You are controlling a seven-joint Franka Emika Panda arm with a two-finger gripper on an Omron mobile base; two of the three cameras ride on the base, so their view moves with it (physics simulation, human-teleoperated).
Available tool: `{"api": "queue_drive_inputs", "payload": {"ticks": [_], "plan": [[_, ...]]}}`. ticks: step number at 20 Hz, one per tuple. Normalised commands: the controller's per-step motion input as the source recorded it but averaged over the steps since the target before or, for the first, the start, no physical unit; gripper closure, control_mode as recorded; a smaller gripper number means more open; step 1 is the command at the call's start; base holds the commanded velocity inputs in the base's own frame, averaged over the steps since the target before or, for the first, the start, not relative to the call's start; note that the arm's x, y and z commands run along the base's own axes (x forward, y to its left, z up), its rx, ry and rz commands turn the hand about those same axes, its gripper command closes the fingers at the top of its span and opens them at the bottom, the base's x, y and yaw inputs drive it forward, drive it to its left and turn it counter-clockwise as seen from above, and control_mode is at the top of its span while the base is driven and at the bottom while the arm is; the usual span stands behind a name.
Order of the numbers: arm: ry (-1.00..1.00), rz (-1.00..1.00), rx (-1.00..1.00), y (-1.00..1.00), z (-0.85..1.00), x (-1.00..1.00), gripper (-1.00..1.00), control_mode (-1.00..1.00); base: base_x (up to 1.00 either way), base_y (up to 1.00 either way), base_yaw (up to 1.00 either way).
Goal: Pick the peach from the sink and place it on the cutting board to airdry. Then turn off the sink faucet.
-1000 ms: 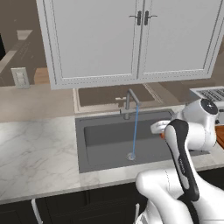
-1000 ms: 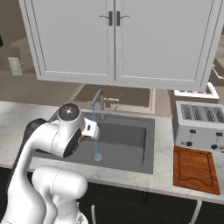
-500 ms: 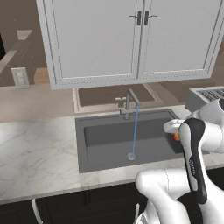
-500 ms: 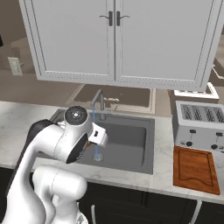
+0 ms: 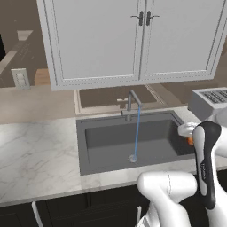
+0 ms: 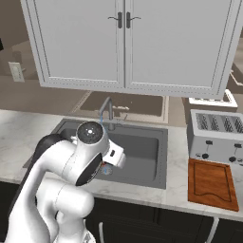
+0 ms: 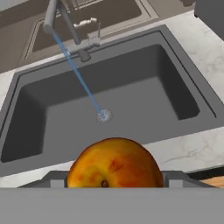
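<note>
Arm and frame edges are hiding parts of the scene

In the left base view the white arm is covering all but a sliver of the peach (image 5: 189, 141) and the near right corner of the sink (image 5: 88, 146), and the toaster (image 5: 208, 101) is running off the right edge. In the hand view the gripper's body is hiding the lower part of the peach, the fingers are showing on both sides of it, and the faucet (image 7: 54, 17) is being cut off at the top.

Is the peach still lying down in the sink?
No, the peach is held up between the tool's fingers, above the counter edge, and the sink holds just the water stream.
</note>
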Motion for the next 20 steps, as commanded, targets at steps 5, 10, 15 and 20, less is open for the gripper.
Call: {"api": "queue_drive_inputs", "payload": {"ticks": [5,10,15,20], "plan": [[0.01,0.0,0.0,-0.6,0.0,-0.24,1.0,-1.0,0.0,0.0,0.0],[0.02,-0.02,0.0,-0.42,0.0,-0.16,1.0,-1.0,0.0,0.0,0.0],[0.0,-0.01,-0.06,-0.39,0.13,-0.15,1.0,-1.0,0.0,0.0,0.0],[0.05,-0.03,-0.05,-0.36,0.34,-0.07,1.0,-1.0,0.0,0.0,0.0]]}}
